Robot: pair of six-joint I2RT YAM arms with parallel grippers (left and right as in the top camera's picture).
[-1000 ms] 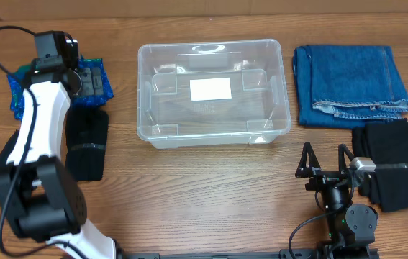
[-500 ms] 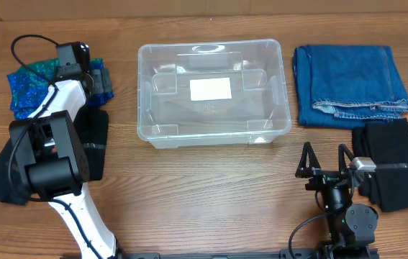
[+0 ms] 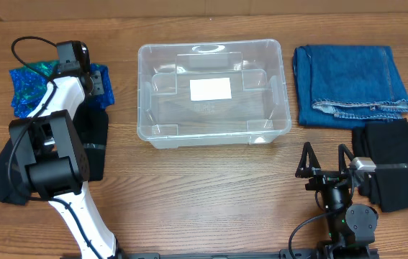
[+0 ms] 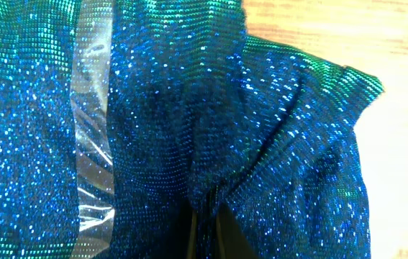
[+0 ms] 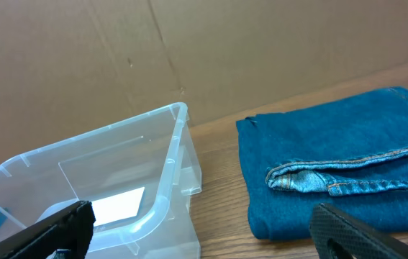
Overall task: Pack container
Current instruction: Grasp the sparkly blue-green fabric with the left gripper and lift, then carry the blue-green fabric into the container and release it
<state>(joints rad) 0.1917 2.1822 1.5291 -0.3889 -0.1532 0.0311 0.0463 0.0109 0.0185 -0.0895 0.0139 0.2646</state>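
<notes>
The clear container (image 3: 214, 90) stands empty at the middle back of the table, a white label on its bottom; its corner shows in the right wrist view (image 5: 168, 165). At the far left lies a sparkly blue-green cloth (image 3: 27, 83). My left gripper (image 3: 96, 81) is down on its right edge. In the left wrist view the cloth (image 4: 261, 122) fills most of the frame, and the left gripper (image 4: 205, 234) is shut on a pinched fold of it. My right gripper (image 3: 326, 162) rests near the front right, open and holding nothing (image 5: 204, 234).
Folded blue jeans (image 3: 351, 85) lie right of the container, also seen in the right wrist view (image 5: 333, 165). A black garment (image 3: 392, 164) lies in front of them. Another black garment (image 3: 92, 144) lies at the left, partly under my left arm. A cardboard wall (image 5: 117, 50) backs the table.
My left arm has come down onto the sparkly cloth and its jaws have closed on a fold of it. The right arm has not moved.
</notes>
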